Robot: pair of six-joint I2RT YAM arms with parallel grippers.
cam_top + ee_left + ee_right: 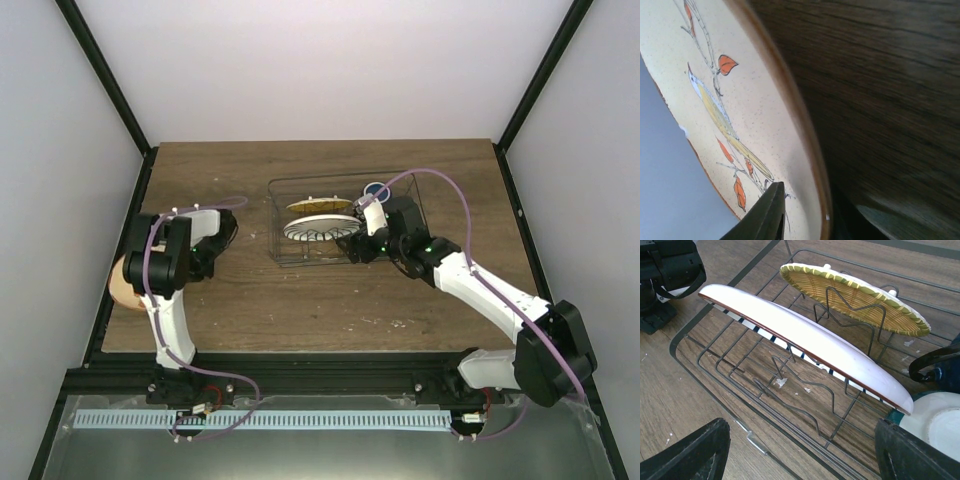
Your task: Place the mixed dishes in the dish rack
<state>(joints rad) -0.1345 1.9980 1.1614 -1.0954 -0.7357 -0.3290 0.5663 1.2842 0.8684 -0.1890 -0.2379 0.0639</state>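
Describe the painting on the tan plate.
Tan plate: yellow bird on thin branches, orange leaves; left wrist view.

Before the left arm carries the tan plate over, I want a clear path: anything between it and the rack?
Only bare table lies between tan plate and rack. The open right gripper hangs at the rack's near edge, by the striped plate.

I count three plates: one orange-yellow grid-patterned plate (855, 295), one white plate (805, 340) with black stripes, and one tan painted plate (740, 125). I see one dark blue cup (942, 377) and one pale bowl (935, 422), each only partly in my right wrist view. There is one wire dish rack (273, 220), and two of the three plates are in it.
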